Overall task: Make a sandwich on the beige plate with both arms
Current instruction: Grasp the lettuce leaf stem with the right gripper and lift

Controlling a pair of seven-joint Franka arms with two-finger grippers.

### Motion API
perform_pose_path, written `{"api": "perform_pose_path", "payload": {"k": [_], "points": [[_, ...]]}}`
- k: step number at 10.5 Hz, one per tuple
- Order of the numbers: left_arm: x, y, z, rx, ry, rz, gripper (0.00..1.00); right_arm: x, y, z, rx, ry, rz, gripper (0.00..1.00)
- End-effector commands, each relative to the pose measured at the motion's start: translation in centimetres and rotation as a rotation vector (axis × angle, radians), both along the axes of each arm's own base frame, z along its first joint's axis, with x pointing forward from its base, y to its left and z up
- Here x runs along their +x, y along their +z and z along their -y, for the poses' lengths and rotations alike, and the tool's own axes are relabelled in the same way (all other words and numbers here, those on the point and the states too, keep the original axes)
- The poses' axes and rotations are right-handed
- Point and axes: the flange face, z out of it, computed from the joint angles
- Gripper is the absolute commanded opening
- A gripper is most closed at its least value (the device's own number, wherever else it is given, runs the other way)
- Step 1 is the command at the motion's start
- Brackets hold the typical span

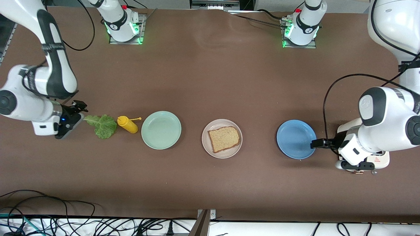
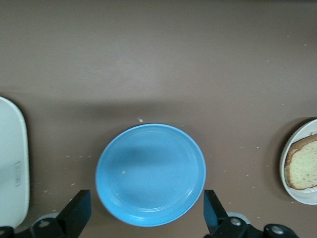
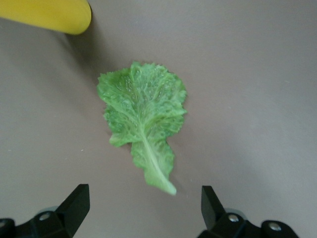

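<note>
One bread slice (image 1: 224, 139) sits on the beige plate (image 1: 210, 130), frame centre. Right claw (image 3: 143, 210) spreads wide over the lettuce leaf (image 1: 103, 125); left claw (image 2: 147, 215) gapes wide at the blue plate (image 1: 296, 139) rim.

No legible text, seemingly

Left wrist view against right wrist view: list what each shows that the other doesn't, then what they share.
Only the left wrist view shows the blue plate, lying bare between the left pincer fingers, and the beige plate at the frame's edge with a bread slice on it. Only the right wrist view shows the lettuce leaf on the table before the right pincer, and a yellow bottle. Both share the brown table and an open, empty pincer.
</note>
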Motion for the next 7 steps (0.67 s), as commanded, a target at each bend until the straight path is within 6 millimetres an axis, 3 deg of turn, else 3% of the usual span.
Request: {"api": "perform_pose_path", "payload": {"k": [1, 5, 6, 7], "points": [[-1.1, 1.7, -1.6, 0.083, -0.013, -0.013, 1.0, 0.2, -4.1, -0.5, 0.007, 0.097, -0.019, 1.0], [-1.8, 4.8, -2.9, 0.133, -0.026, 0.003, 1.0, -0.2, -8.0, -1.5, 0.033, 0.183, -0.008, 0.99], [-2.1, 5.5, -3.4, 0.134, -0.024, -0.002, 1.0, -0.8, -8.9, -1.4, 0.034, 0.181, -0.007, 0.95], [-2.4, 6.2, -3.7, 0.134, -0.022, -0.008, 1.0, -1.6, -9.5, -1.5, 0.037, 0.181, -0.022, 0.83]]}}
